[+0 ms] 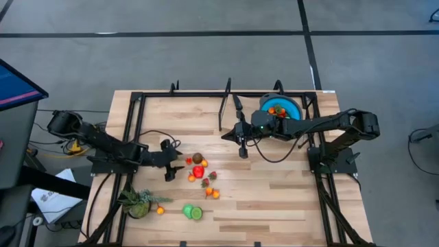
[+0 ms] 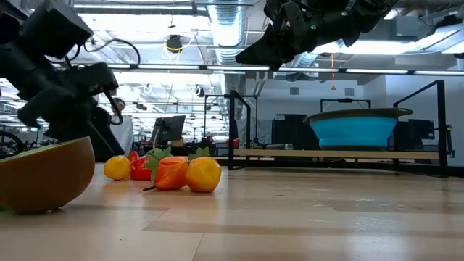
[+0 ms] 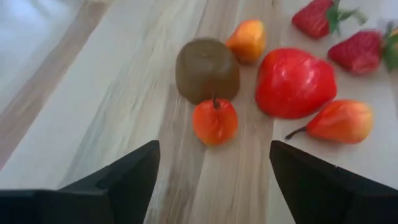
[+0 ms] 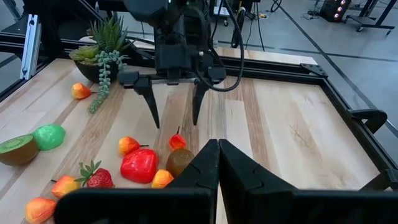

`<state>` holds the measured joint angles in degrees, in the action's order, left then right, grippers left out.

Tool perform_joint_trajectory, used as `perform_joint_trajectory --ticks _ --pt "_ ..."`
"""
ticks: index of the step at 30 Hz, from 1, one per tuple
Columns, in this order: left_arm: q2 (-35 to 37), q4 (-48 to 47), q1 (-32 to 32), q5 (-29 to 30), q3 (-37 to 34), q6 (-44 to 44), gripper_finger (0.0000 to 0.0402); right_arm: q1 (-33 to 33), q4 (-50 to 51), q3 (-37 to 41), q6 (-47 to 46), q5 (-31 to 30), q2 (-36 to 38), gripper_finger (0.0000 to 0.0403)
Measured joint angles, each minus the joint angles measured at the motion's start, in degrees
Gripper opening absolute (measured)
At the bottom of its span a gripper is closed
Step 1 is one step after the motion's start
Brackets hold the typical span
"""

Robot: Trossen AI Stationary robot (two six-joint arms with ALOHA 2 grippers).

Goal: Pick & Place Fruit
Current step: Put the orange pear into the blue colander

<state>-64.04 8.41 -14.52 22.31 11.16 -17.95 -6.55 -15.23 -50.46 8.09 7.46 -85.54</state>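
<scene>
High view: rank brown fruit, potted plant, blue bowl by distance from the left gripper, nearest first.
From the open left gripper, at the table's left-middle:
1. Brown fruit, just to its right, in the fruit cluster.
2. Potted plant, near the table's front-left corner.
3. Blue bowl, far corner on the right arm's side.

On the desk (image 1: 274, 192): two strawberries (image 3: 320, 17), one big red fruit (image 3: 293, 82), one brown kiwi (image 3: 206, 68), one potted plant (image 1: 139, 203) at eight o'clock, one blue bowl (image 1: 288, 104) at one o'clock.
</scene>
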Motion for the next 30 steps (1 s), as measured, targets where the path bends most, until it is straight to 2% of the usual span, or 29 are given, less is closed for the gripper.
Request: perform_joint_trajectory --ticks 3,16,23,30 --pt "-3.3 2.1 0.0 0.0 0.0 0.1 0.0284 0.0 0.0 0.0 0.7 0.0 0.0 0.0001" --pt "-21.3 23.0 1.4 0.3 0.1 0.0 0.0259 0.2 0.1 0.0 1.2 0.0 0.0 0.0001" --pt "-22.6 24.8 1.4 0.1 0.1 0.1 0.0230 0.2 0.1 0.0 0.9 0.0 0.0 0.0001" --pt "-22.5 25.3 1.4 0.2 0.1 0.2 0.0165 0.2 0.1 0.0 0.9 0.0 0.0 0.0001"
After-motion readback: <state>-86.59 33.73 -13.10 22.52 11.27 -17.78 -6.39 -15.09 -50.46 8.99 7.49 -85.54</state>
